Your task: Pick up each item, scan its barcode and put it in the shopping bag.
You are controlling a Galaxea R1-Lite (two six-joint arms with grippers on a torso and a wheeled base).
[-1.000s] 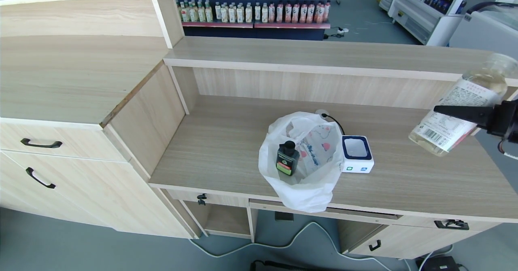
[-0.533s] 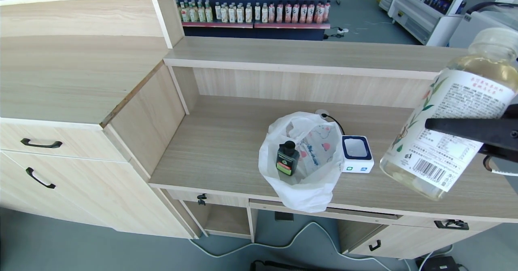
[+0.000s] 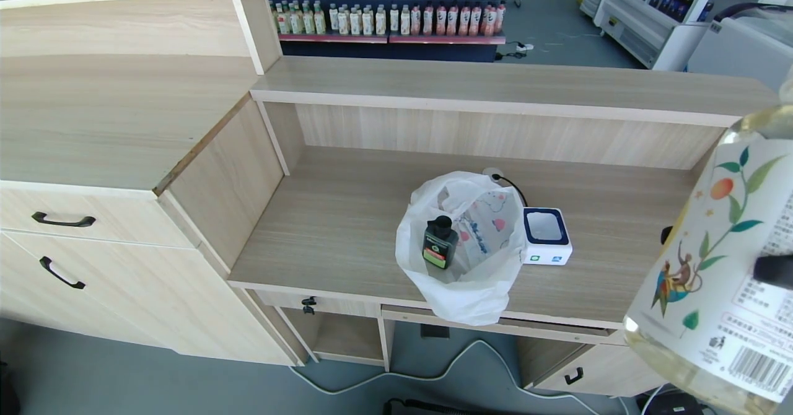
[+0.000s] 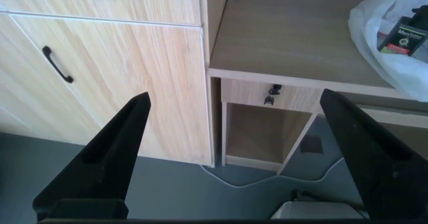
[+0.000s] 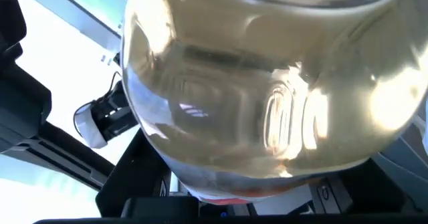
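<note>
Right pincer [image 3: 770,269] clamps bottle [image 3: 712,260], scan pending
Scanner [image 3: 546,235] on surface [image 3: 347,229] lies at 9 o'clock from bottle; bottle axis tilts toward 1 o'clock, barcode at base

Bottle drawn in close to the robot's head
The bottle [image 3: 712,266] clamped in the right gripper [image 3: 773,270] has come nearer and higher past the right end of the counter [image 3: 347,217], its label turned round to the fruit-branch drawing, barcode now at the bottom.
</note>
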